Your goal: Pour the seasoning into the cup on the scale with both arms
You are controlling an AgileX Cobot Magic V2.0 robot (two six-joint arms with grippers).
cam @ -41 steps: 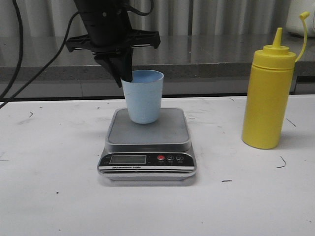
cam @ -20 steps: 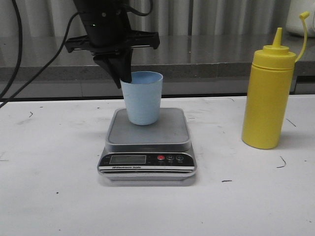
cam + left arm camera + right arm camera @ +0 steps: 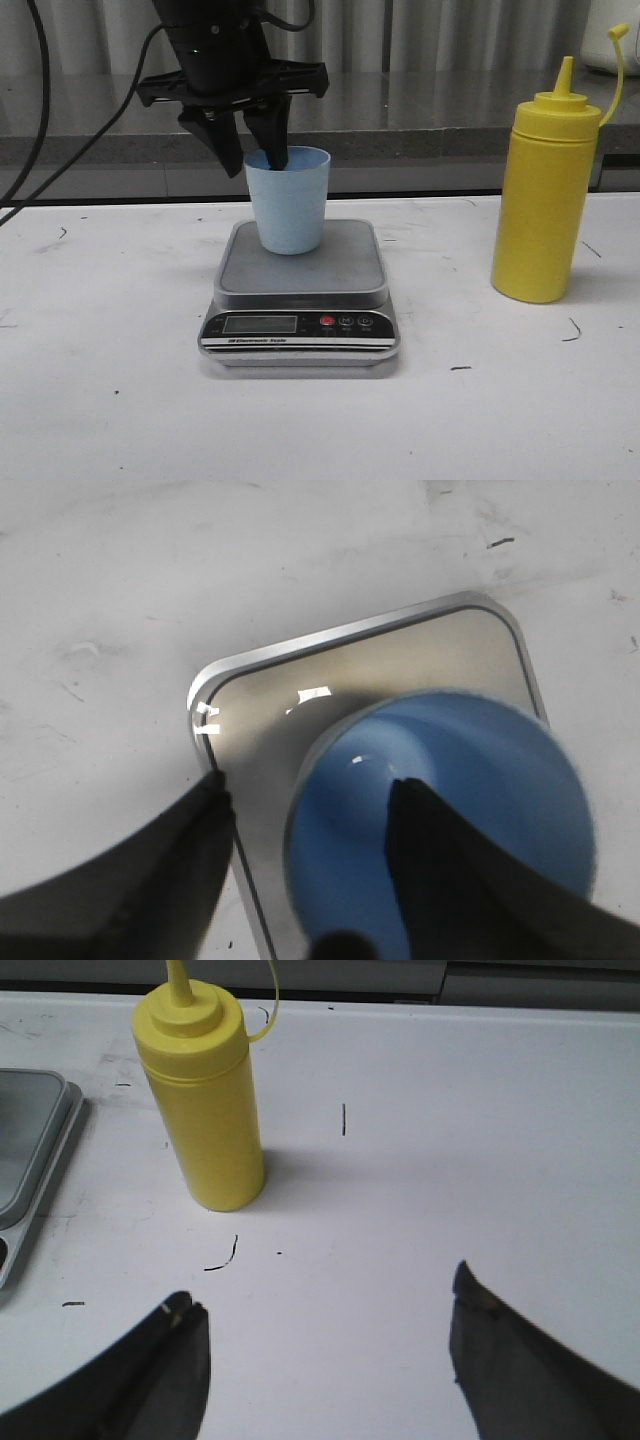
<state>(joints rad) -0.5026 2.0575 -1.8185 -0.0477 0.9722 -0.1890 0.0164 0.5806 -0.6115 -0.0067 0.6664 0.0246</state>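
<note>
Both fingers of the left end effector stand parted, straddling the cup rim.

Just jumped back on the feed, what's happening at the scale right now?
The left gripper hangs open over the blue cup, which stands upright on the scale. One finger reaches inside the cup's rim and the other is outside, so the cup wall sits between them unclamped. The yellow seasoning bottle stands untouched on the table to the right, cap off the nozzle. The right gripper is open, short of the bottle.
</note>
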